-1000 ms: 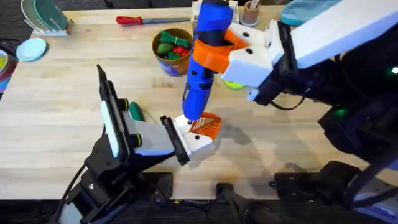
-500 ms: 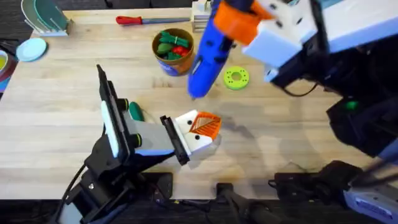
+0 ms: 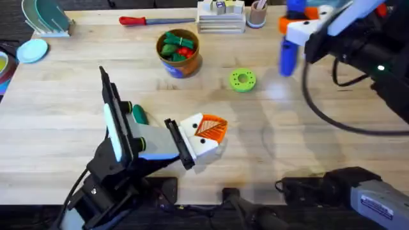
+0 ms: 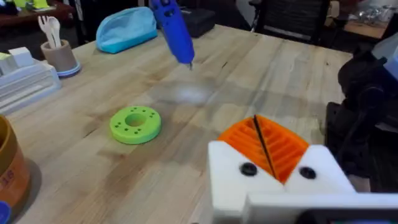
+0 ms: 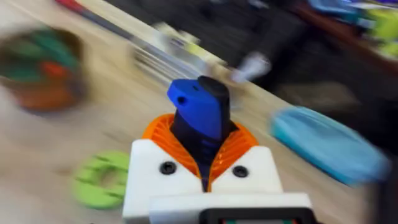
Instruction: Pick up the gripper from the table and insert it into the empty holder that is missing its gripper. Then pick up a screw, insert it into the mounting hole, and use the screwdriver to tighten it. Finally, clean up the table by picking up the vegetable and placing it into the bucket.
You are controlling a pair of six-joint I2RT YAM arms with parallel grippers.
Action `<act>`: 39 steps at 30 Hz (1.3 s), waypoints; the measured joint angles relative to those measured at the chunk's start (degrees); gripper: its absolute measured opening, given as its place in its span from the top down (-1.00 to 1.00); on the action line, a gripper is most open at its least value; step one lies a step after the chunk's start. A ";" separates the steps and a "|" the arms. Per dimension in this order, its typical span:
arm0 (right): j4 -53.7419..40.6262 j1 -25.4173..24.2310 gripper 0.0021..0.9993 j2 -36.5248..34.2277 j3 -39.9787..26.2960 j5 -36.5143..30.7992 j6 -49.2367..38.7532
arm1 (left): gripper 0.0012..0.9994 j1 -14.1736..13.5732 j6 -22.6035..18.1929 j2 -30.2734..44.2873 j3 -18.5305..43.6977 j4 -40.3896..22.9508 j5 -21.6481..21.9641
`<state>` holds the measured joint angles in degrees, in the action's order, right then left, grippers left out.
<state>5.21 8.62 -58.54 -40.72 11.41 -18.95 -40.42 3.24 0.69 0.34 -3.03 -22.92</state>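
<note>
On the table [image 3: 57, 128]: left gripper [image 3: 206, 133] rests, pads closed, as before
Right gripper [image 3: 300, 25]: now far right, clamping the screwdriver [image 3: 289, 51], lifted away
Bucket [image 3: 178, 50]: unmoved
Vegetable [image 3: 138, 114]: beside left arm

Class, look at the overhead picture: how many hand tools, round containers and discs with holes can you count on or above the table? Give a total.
Hand tools: 2, the screwdriver and the red-handled tool
Round containers: 2, the bucket and the pen cup
Discs with holes: 1, the green disc
Total: 5
</note>
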 joint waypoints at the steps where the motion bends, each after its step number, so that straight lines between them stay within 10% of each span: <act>1: -0.55 -0.15 0.96 -0.75 -0.21 -4.75 -3.28 | 0.99 0.00 -0.02 0.00 0.00 0.00 0.00; 9: -0.87 -0.54 0.96 -15.15 -0.93 -32.51 -26.74 | 0.99 0.00 0.00 0.00 0.00 0.00 0.00; 25: -4.32 3.32 0.93 -31.73 -1.41 -36.81 -43.47 | 0.99 0.00 -0.02 0.00 0.00 0.00 0.00; 28: -7.37 3.96 0.66 -31.85 -1.60 -35.78 -43.85 | 0.99 0.00 -0.02 0.00 0.00 0.00 0.00; 34: -9.94 4.69 -0.91 -31.07 -4.06 -35.76 -44.76 | 0.99 0.00 -0.02 0.00 0.00 0.00 0.00; 39: -12.00 6.81 -0.98 -30.67 -4.28 -35.82 -44.62 | 0.99 0.00 -0.02 0.00 0.00 0.00 0.00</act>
<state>-6.79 15.43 -89.21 -44.99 -24.41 -63.56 -40.42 3.22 0.69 0.34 -3.03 -22.92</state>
